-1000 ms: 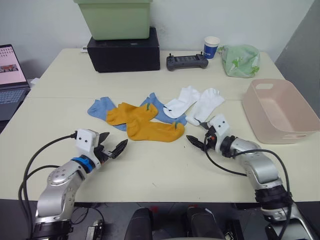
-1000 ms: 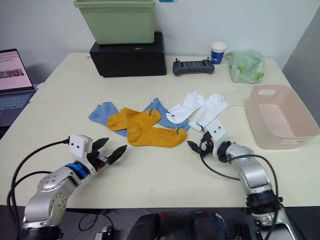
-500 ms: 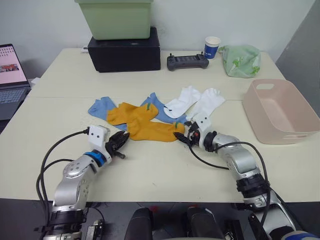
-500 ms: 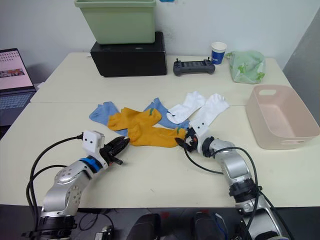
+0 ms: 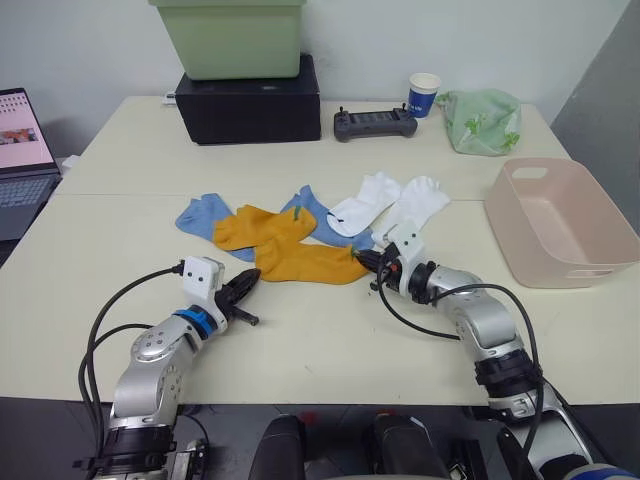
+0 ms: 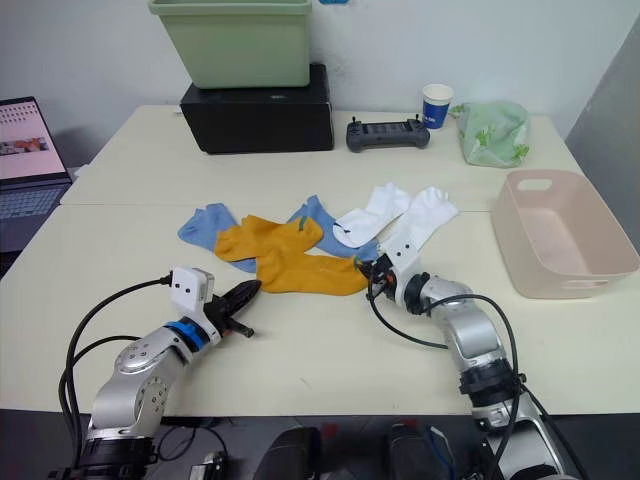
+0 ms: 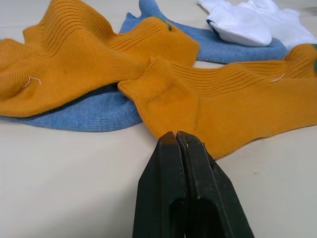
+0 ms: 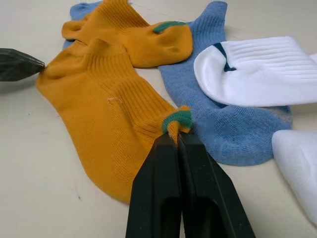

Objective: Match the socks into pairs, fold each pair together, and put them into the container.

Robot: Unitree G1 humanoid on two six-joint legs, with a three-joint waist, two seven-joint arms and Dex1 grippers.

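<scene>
Black left gripper [image 5: 246, 291] sits shut at the toe of a mustard-orange ribbed ankle sock [image 5: 305, 262] lying mid-table. Opposite, the right gripper [image 5: 375, 264] clamps its green-tabbed cuff. Pale pink plastic basin [image 5: 560, 222] waits by the right edge. Likely pairing; next, lift onto its twin [image 5: 255, 226].

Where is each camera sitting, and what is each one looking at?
Left eye view: on the head, looking down over the table, with both arms, the left gripper and the right gripper showing.
Right eye view: the other head eye, same scene.
Left wrist view: low on the left wrist, looking along its shut fingers at the near orange sock.
Right wrist view: on the right wrist, fingers pinching that sock's green tab.
Shared: both wrist views show the near orange sock, from opposite ends.
</scene>
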